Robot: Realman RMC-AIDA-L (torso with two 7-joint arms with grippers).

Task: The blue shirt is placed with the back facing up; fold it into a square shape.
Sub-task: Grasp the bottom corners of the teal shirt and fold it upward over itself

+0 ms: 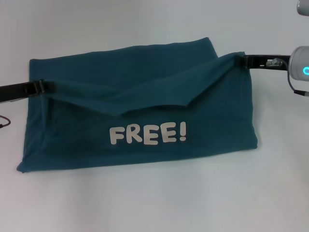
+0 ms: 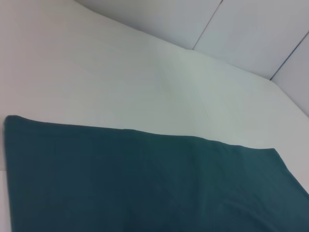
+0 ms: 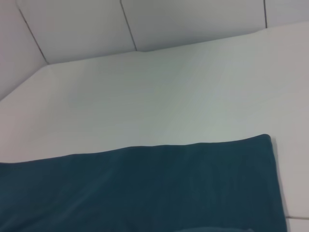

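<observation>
Looking down from the head camera, the blue shirt (image 1: 140, 111) lies flat on the white table (image 1: 145, 203), its long axis running left to right, with the "FREE!" lettering (image 1: 147, 134) showing on the near layer. The left gripper (image 1: 40, 86) pinches the shirt's left edge and the right gripper (image 1: 240, 60) pinches the right edge, each reaching in low and level from its own side, so the cloth spans between them. A fold of fabric hangs from both grips and sags in the middle above the lettering; I'd judge the next move turns on letting that held edge drop, both grippers opening together.

From the left wrist, only flat blue shirt (image 2: 145, 183) on the table (image 2: 120, 72) shows.

From the right wrist, likewise shirt (image 3: 145, 188) and table (image 3: 169, 96).
</observation>
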